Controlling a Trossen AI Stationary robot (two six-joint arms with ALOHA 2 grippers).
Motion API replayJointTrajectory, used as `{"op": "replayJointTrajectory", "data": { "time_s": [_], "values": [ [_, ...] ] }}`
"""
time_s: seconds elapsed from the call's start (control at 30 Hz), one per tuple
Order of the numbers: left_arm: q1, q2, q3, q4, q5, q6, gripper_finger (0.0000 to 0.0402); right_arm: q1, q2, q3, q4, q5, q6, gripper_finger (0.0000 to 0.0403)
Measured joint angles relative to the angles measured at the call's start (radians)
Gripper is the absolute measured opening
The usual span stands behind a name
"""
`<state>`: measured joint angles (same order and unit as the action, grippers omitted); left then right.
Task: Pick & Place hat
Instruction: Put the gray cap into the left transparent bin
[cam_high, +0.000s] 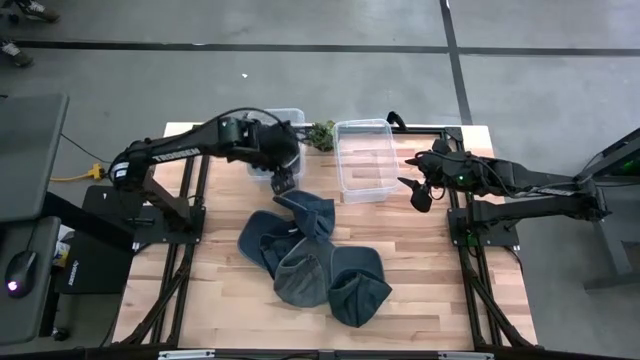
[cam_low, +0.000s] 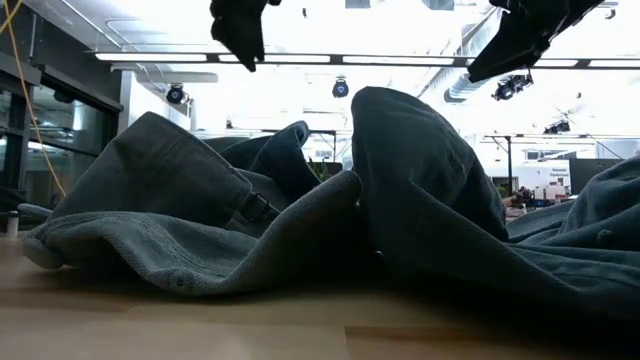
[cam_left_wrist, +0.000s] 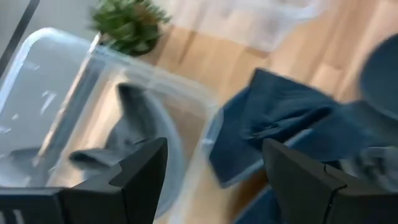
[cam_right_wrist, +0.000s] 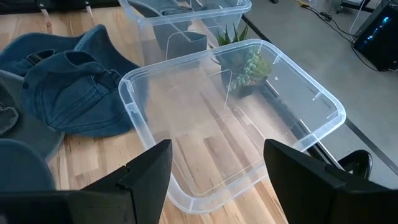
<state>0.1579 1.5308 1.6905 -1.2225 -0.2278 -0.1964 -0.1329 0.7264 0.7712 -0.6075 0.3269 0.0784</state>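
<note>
**Over the left bin's edge: L gripper empty, hats just beside it**

L gripper (cam_high: 283, 182) fingers wide apart, nothing held. Hat pile (cam_high: 312, 258) lies on table towards the front edge, nearest cap (cam_high: 308, 210) just beside fingers. R gripper (cam_high: 419, 192) also wide, empty, farther off by clear bin (cam_high: 364, 160).

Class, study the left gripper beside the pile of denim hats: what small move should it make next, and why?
Probably lower the left gripper onto the nearest denim hat in the pile and close. Its fingers are open and empty, hovering between the left bin, which already holds a hat, and the pile. The right gripper waits open beside the empty bin.
</note>
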Motion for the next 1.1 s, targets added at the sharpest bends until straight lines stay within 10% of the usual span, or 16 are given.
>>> {"op": "replayJointTrajectory", "data": {
  "time_s": [1.1],
  "values": [
    [-0.689,-0.007,-0.216,0.143,-0.280,-0.767,0.0259,0.000,0.000,0.000,-0.045,-0.005,-0.012,0.0249]
  ]
}}
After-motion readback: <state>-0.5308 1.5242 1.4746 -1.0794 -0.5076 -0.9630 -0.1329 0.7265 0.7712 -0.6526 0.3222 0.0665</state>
